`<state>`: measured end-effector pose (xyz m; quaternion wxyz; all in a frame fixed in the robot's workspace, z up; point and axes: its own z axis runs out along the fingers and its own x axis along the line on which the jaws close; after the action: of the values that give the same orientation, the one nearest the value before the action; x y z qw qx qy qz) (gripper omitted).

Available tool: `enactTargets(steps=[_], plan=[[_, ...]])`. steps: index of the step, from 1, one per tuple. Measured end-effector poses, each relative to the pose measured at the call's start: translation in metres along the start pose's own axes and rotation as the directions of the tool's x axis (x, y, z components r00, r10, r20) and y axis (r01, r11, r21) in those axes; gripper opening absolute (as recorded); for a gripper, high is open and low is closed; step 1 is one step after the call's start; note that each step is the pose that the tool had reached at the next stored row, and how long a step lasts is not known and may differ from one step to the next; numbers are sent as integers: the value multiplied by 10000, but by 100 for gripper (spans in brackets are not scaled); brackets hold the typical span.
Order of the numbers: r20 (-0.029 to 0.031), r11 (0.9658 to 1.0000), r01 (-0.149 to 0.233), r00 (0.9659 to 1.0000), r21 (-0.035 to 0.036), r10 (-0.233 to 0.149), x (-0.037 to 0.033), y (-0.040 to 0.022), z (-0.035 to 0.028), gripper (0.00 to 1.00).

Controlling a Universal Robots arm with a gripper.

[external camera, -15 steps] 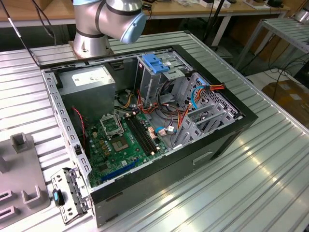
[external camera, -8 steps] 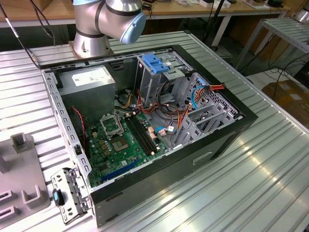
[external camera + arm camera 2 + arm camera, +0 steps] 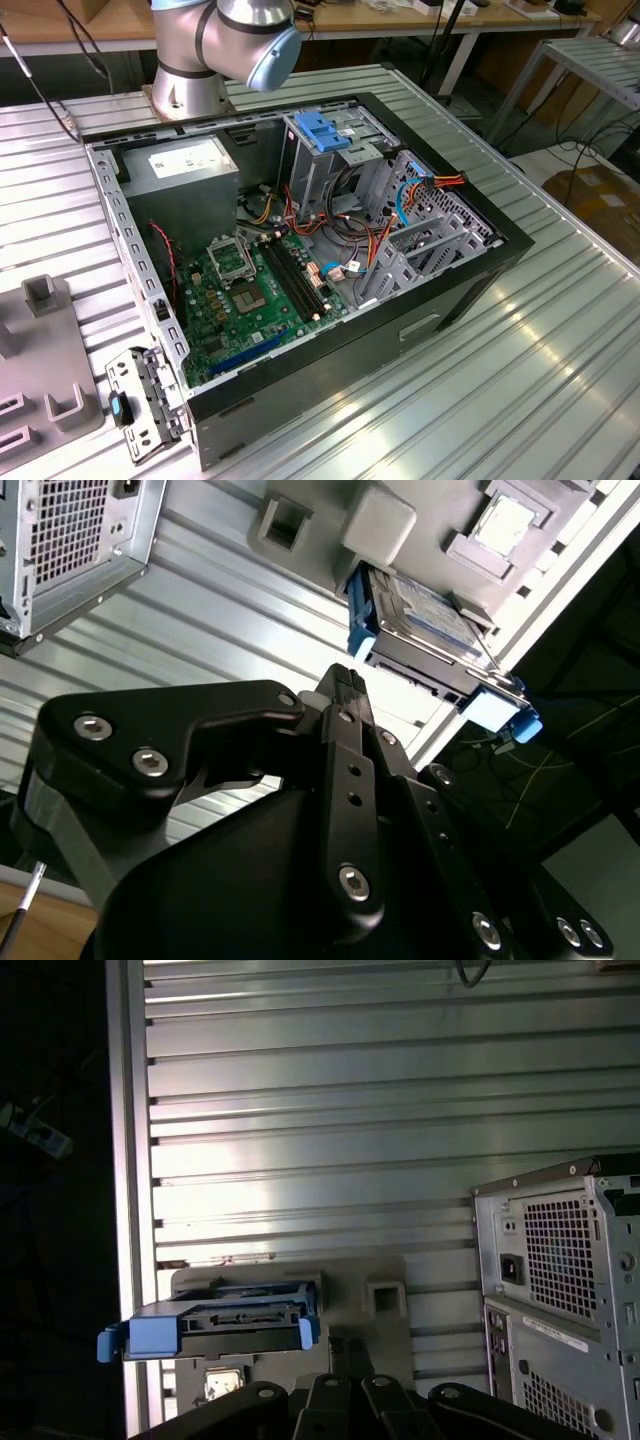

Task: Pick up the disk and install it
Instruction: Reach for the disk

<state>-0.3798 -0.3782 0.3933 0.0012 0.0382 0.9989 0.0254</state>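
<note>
The disk [image 3: 215, 1322] is a flat silver drive in a blue plastic carrier frame. It rests in a holder on a grey fixture plate [image 3: 385, 1272] near the edge of the ribbed metal table. The second wrist view shows the disk [image 3: 425, 620] with its labelled face up and blue tabs at its ends. My black gripper [image 3: 345, 680] hangs some way off the disk, pointing toward it, with nothing in it. In the first wrist view the gripper [image 3: 348, 1345] sits just beside the disk's holder.
The open computer case [image 3: 470, 290] lies on the ribbed table, its motherboard [image 3: 250, 295] exposed. Inside are a silver cage with a blue handle [image 3: 325, 130] and a grey box [image 3: 190, 165]. The case's vented back panel [image 3: 560, 1260] stands near the fixture. The arm's base [image 3: 190, 60] rises behind the case.
</note>
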Motion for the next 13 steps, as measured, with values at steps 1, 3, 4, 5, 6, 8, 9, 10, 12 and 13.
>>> enactTargets(steps=[1,3,4,5,6,8,9,10,12,13], plan=[[1,10000,1,10000,-1,-1,35,5,1,11],[-2,10000,2,10000,1,-2,125,7,1,11],[-3,10000,0,10000,0,0,172,6,2,11],[-7,10000,0,10000,0,0,215,4,3,11],[-14,10000,-1,10000,1,1,264,1,3,11],[-40,10000,-1,10000,2,1,365,-7,7,11],[-75,10000,-3,10000,8,3,435,-13,9,11],[-99,10000,-3,10000,13,4,469,-15,11,11],[-173,10000,-8,9999,52,8,541,-21,20,11],[-210,10000,-8,9998,80,10,569,-23,22,11]])
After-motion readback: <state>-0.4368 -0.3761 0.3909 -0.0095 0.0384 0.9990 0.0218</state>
